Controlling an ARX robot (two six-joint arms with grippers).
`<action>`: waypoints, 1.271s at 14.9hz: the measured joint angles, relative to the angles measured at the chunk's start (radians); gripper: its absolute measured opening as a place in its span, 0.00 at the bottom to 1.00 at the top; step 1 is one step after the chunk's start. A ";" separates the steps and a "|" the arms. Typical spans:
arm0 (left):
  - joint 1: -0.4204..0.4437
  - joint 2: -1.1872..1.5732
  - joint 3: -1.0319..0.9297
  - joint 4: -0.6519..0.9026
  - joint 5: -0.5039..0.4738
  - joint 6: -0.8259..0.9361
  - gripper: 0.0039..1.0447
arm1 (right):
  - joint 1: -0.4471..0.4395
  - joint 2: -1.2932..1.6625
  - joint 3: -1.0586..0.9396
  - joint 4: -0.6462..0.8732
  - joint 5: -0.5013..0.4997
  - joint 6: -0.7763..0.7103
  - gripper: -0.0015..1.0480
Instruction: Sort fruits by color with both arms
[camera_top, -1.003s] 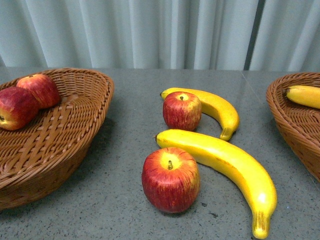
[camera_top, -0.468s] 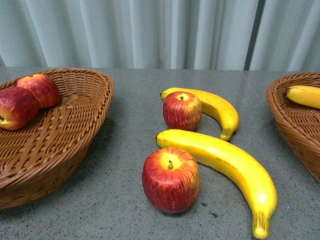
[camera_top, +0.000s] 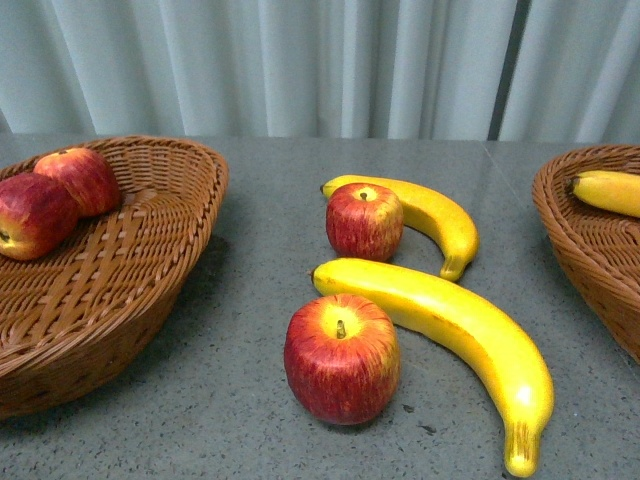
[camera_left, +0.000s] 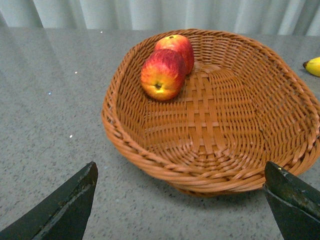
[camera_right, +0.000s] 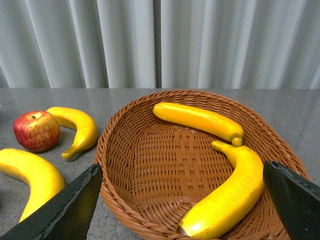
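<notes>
Our left tool (camera_left: 180, 167) hangs with its jaws spread wide and nothing between them, above the near rim of the left basket (camera_left: 120, 145). Our right tool (camera_right: 182, 169) matches it, jaws wide apart and empty, over the right basket (camera_right: 107, 150). We judge that each arm waits at its own bin because that is where its colour goes.

The left basket holds two apples (camera_left: 170, 60), touching, against its far wall, so red lives there. The right basket holds a straight banana (camera_right: 197, 120) and a curved banana (camera_right: 230, 200), their tips almost meeting, so yellow lives there.

Seen from the front, the baskets sit at 9 and 3 o'clock of the loose fruit in the middle of the table (camera_top: 250, 300). There the near apple (camera_top: 341, 358) stands upright, with the far apple (camera_top: 364, 221) at its 12 o'clock. The long banana (camera_top: 460, 340) runs between them and out toward 4 o'clock, just beside the near apple; we cannot tell if they touch. The far banana (camera_top: 430, 215) curls round the far apple from 12 to 4 o'clock.

We reckon the sort is about half done. Reds lie toward 9 o'clock of the yellows, so each arm can reach its own without crossing. Lifting a banana may nudge the apple beside it into a roll.
</notes>
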 joint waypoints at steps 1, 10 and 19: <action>-0.030 0.072 0.014 0.077 -0.065 0.003 0.94 | 0.000 0.000 0.000 0.001 0.000 0.000 0.94; -0.327 1.284 0.644 0.490 0.356 0.113 0.94 | 0.000 0.000 0.000 0.000 0.000 0.000 0.94; -0.436 1.431 0.657 0.417 0.306 -0.071 0.94 | 0.000 0.000 0.000 0.000 0.000 0.000 0.94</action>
